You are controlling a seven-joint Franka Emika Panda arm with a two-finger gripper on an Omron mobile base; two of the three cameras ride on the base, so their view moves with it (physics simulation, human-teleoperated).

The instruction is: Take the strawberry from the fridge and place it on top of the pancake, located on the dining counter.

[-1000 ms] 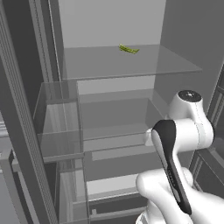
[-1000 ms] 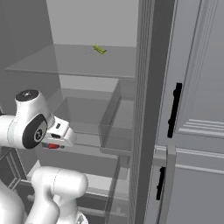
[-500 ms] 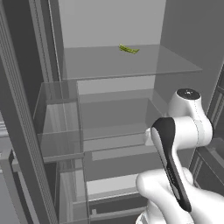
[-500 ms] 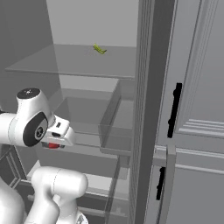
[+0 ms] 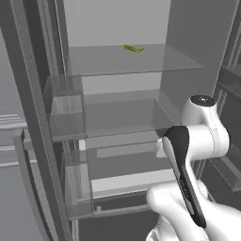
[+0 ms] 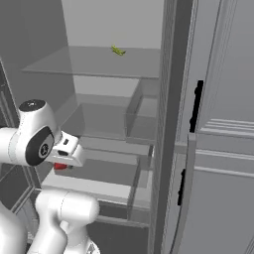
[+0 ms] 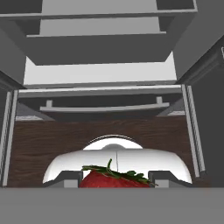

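Open fridge point(image 5: 117, 28) interior, seen from both sides of my arm. My gripper point(image 6: 60, 165) hangs in front of the middle shelves, low on the left in the right base view, with its jaws narrowed onto the strawberry point(image 7: 114, 178). In the hand view the berry sits right at the bottom between my finger tips, its red flesh partly cut off by the lower edge and its green leafy top point(image 7: 117, 173) pointing up. In the right base view a small patch of the same red shows just under my hand. On the upper glass shelf point(image 5: 141, 63), well above my hand, lies a small green thing point(image 5: 133, 48), also visible near the back of that shelf in the right base view. Clear door bins point(image 5: 66, 110) hang on the left door. Beyond the berry, the hand view looks at the bottom drawer with its pale bar handle point(image 7: 103, 107) and a strip of dark wood floor point(image 7: 48, 140).
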